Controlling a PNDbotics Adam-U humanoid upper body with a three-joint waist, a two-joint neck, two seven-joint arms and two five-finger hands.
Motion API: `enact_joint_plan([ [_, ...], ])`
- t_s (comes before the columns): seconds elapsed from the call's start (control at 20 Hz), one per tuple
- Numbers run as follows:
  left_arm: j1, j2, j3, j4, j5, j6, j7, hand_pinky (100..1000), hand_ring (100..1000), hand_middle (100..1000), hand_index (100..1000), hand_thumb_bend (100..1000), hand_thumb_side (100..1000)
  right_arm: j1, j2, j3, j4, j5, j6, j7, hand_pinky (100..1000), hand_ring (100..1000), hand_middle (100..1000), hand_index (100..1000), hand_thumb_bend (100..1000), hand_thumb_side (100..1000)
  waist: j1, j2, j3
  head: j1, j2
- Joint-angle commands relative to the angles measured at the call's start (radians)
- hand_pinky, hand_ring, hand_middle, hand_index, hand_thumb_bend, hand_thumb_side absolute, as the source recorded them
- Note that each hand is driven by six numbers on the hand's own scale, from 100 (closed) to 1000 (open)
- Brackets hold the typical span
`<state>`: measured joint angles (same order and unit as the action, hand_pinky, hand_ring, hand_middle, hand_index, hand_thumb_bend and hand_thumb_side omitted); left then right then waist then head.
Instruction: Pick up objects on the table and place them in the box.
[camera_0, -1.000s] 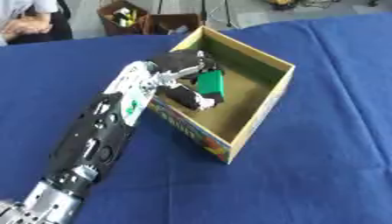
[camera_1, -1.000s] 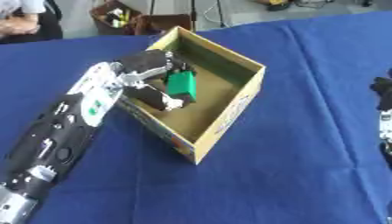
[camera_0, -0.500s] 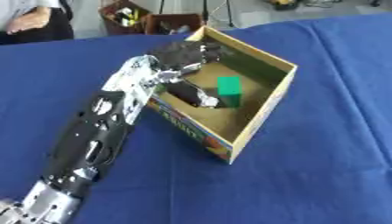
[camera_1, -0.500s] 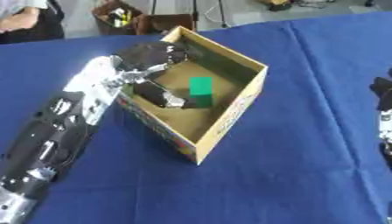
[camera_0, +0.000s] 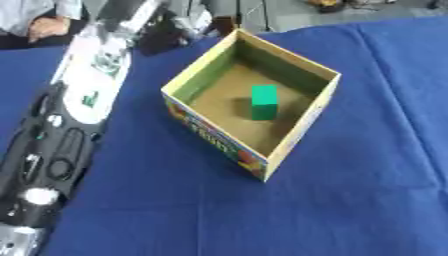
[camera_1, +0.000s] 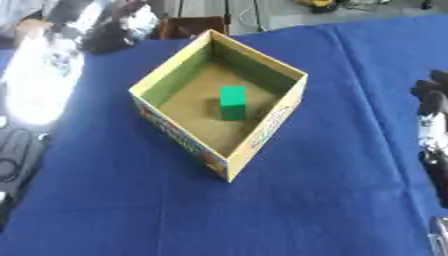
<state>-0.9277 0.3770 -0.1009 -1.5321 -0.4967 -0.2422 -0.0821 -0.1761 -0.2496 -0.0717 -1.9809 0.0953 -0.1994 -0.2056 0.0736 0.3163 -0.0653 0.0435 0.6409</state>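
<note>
An open cardboard box (camera_0: 199, 69) with a colourful printed outer wall stands on the blue table, one corner turned toward me. A green block (camera_0: 263, 101) stands alone on its brown floor, near the middle. My left arm runs up the left side of the view. My left hand (camera_0: 171, 29) is blurred, lifted beyond the box's far left corner and clear of it. It holds nothing that I can make out. My right hand (camera_1: 430, 96) rests at the right edge of the right eye view, fingers up and empty.
The blue cloth (camera_0: 367, 190) covers the table around the box. A person's hand (camera_0: 45, 29) lies at the far left edge, away from the box. A brown crate (camera_1: 189, 25) stands beyond the table's far edge.
My left hand let go of the green block inside the box and drew back up and to the left, out of the box. The block now stands free on the floor.
</note>
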Motion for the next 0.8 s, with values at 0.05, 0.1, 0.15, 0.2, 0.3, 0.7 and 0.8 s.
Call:
enact_joint_plan([
  [0.05, 0.05, 0.097, 0.052, -0.173, 0.258, 0.096, 0.028, 702, 707, 721, 911, 228, 963, -0.004, -0.03, -0.013, -0.019, 0.0, -0.006, -0.013, 859, 826, 621, 814, 100, 570, -0.008, -0.026, 0.009, -0.015, 0.021],
  [0.1, 0.079, 0.112, 0.069, -0.215, 0.324, 0.123, 0.036, 697, 704, 716, 907, 232, 974, -0.003, -0.031, -0.015, -0.019, 0.0, -0.007, -0.015, 859, 826, 621, 814, 100, 569, -0.009, -0.027, 0.014, -0.017, 0.024],
  [0.15, 0.117, 0.126, 0.089, -0.262, 0.387, 0.145, 0.05, 697, 704, 716, 907, 232, 974, -0.002, -0.032, -0.017, -0.019, -0.001, -0.008, -0.018, 859, 826, 621, 814, 100, 569, -0.01, -0.028, 0.019, -0.018, 0.026],
  [0.2, 0.15, 0.137, 0.105, -0.305, 0.437, 0.162, 0.06, 699, 706, 719, 908, 244, 992, -0.002, -0.032, -0.019, -0.019, 0.0, -0.009, -0.021, 859, 826, 621, 814, 100, 569, -0.01, -0.028, 0.022, -0.018, 0.027],
  [0.3, 0.239, 0.151, 0.145, -0.394, 0.509, 0.174, 0.087, 693, 701, 712, 911, 324, 1000, 0.002, -0.033, -0.026, -0.019, 0.003, -0.011, -0.028, 859, 826, 622, 814, 100, 569, -0.012, -0.029, 0.035, -0.022, 0.035],
  [0.7, 0.531, 0.153, 0.267, -0.466, 0.573, 0.041, 0.246, 658, 698, 698, 945, 373, 1000, 0.013, -0.035, -0.04, -0.019, 0.018, -0.028, -0.053, 855, 826, 624, 813, 100, 571, -0.033, -0.033, 0.07, -0.033, 0.046],
  [0.8, 0.591, 0.124, 0.273, -0.467, 0.559, 0.003, 0.239, 657, 705, 707, 952, 376, 1000, 0.014, -0.037, -0.042, -0.019, 0.02, -0.034, -0.057, 854, 827, 625, 813, 100, 573, -0.039, -0.033, 0.075, -0.037, 0.047],
])
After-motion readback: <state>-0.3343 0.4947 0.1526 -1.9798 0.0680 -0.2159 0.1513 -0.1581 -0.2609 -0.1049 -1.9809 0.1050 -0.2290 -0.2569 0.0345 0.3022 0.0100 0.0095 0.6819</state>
